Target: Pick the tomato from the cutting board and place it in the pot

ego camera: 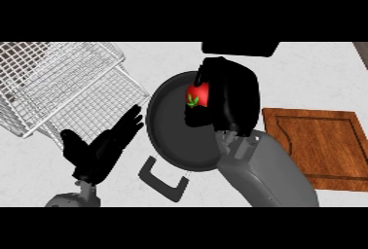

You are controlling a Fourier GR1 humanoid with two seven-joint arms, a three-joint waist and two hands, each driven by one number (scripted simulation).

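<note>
The right hand [229,95] grips the tomato [199,95] over the pot [169,131]. Lower it first, then let go. The left hand [101,143] rests open.

**A kitchen counter seen from above**

A pale, lightly speckled countertop [316,73] holds cookware: a dark round pot [169,131] with a handle, a wooden cutting board [320,146] to its right, and a white wire dish rack [57,82] at the left.
</note>
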